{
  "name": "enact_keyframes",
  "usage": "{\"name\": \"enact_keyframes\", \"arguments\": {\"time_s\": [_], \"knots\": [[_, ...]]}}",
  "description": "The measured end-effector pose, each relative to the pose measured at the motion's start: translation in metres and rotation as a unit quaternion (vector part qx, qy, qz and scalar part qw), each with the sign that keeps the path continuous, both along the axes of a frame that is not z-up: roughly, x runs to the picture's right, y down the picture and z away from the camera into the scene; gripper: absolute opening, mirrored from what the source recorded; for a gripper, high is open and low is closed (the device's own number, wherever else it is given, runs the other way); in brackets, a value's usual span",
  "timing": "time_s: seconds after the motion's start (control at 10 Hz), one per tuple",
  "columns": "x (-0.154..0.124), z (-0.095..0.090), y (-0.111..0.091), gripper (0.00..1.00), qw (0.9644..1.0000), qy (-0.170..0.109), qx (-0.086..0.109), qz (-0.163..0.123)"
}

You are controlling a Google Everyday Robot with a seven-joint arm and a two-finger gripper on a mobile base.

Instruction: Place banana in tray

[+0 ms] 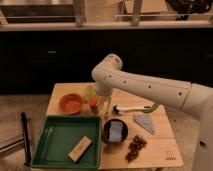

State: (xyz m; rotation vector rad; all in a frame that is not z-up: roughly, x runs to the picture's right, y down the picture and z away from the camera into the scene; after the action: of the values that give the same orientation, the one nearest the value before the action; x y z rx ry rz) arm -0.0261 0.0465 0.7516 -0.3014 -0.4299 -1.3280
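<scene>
Gripper (100, 106) pointed down over table (150, 145), just right of orange bowl (71, 103), beyond far rim of tray (67, 132); grip width impossible to tell. Faint streak of glare inside tray, left part, apart from block (80, 148) at near right.

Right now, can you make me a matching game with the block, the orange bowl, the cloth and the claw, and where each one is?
Things:
1. block
2. orange bowl
3. cloth
4. claw

Places:
A. right of the dark bowl
B. in the green tray
C. just right of the orange bowl
D. behind the green tray

Pairs: 1-B, 2-D, 3-A, 4-C
</scene>
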Motion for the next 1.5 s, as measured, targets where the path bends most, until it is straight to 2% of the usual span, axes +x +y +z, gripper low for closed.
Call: {"name": "enact_keyframes", "arguments": {"time_s": [0.4, 0.8, 0.9, 1.2, 1.3, 1.5], "knots": [[-0.020, -0.004, 0.034, 0.00, 0.9977, -0.032, -0.035, -0.050], [-0.045, -0.011, 0.082, 0.00, 0.9878, -0.076, -0.080, -0.110], [-0.048, -0.011, 0.093, 0.00, 0.9846, -0.085, -0.089, -0.124], [-0.075, -0.024, 0.127, 0.00, 0.9695, -0.126, -0.108, -0.181], [-0.083, -0.029, 0.137, 0.00, 0.9631, -0.139, -0.113, -0.201], [-0.094, -0.032, 0.149, 0.00, 0.9546, -0.154, -0.121, -0.224]]}}
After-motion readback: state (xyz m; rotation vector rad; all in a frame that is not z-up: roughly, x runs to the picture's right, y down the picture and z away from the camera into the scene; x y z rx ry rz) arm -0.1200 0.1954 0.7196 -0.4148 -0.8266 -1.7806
